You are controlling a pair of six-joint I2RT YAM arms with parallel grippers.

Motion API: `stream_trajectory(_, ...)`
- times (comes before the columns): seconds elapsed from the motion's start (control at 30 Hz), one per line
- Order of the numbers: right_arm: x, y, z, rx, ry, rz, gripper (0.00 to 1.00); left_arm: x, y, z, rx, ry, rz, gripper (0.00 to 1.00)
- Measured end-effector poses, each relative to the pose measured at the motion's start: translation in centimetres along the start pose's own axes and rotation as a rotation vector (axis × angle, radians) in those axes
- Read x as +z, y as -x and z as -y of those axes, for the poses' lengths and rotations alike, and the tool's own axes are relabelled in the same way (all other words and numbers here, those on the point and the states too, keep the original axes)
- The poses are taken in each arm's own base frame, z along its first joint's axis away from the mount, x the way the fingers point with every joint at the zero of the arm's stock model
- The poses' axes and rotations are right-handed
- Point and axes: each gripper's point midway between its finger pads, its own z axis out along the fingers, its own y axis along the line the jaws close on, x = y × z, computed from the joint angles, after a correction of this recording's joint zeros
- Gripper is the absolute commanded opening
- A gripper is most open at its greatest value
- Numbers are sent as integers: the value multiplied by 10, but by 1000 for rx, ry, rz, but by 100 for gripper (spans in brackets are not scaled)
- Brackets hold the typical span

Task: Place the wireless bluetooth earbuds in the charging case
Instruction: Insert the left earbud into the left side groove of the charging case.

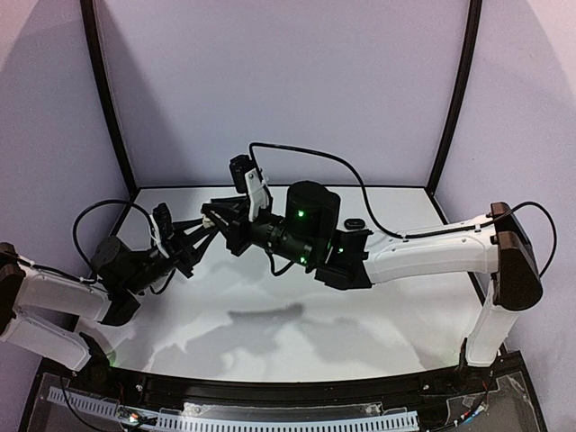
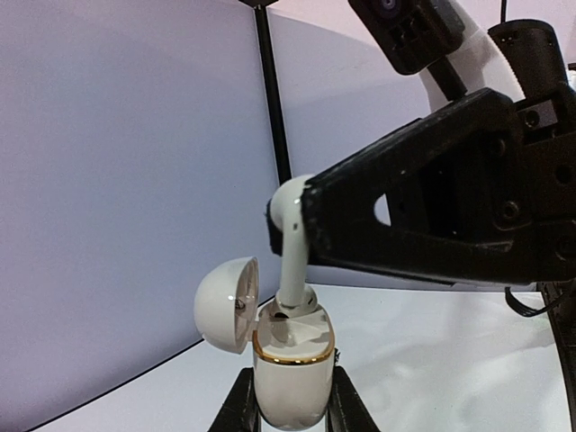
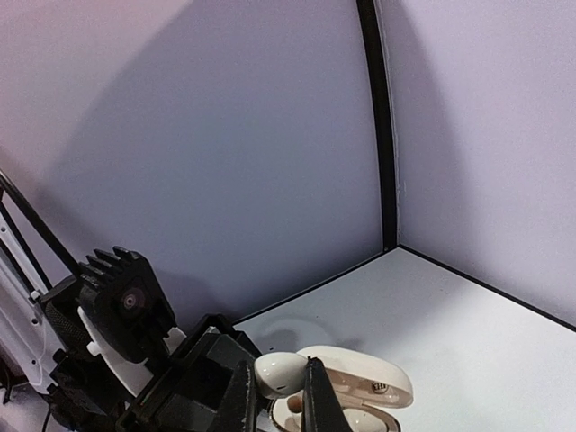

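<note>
Holding a white earbud (image 2: 290, 236) stem-down at the top of the open charging case (image 2: 290, 369), lid (image 2: 227, 301) swung back, with right gripper (image 2: 304, 220) pinched on the bud and left gripper (image 2: 288, 409) clamped around the upright case. Apparently not yet seated; another bud already in the case.

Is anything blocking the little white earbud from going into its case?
Nothing visible does. The left gripper holds the white charging case upright with its lid swung open to the side. The right gripper holds the white earbud right above it, stem tip at the open slot.
</note>
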Motion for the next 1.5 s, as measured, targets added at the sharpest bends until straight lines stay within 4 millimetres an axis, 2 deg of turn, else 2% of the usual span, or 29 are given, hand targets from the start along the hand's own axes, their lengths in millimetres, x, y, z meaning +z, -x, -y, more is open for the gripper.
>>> stream_trajectory(0.33, 1, -9, 2, 22, -2, -14, 0, 2, 3, 1, 16, -9, 8, 1)
stream_trajectory(0.87, -2, -7, 4, 33, -7, -34, 0, 1, 4, 3, 81, -19, 11, 1)
stream_trajectory(0.97, 0, 2, 2, 28, 2, -44, 0, 1, 6, 5, 96, -33, 19, 1)
stream_trajectory(1.1, -1, 33, -6, 24, 26, -17, 0, 1, 9, 7, 121, -45, 28, 1)
stream_trajectory(1.17, -8, 51, -9, 27, 33, 7, 0, 1, 9, 8, 138, -47, 30, 1)
stream_trajectory(1.27, -17, 67, -14, 34, 42, 31, 0, 1, 9, 8, 158, -49, 29, 1)
stream_trajectory(1.4, -20, 68, -21, 36, 51, 23, 0, 3, 1, 8, 182, -50, 13, 1)
stream_trajectory(1.5, -23, 55, -32, 34, 68, -13, 0, 6, -3, 8, 203, -55, 4, 1)
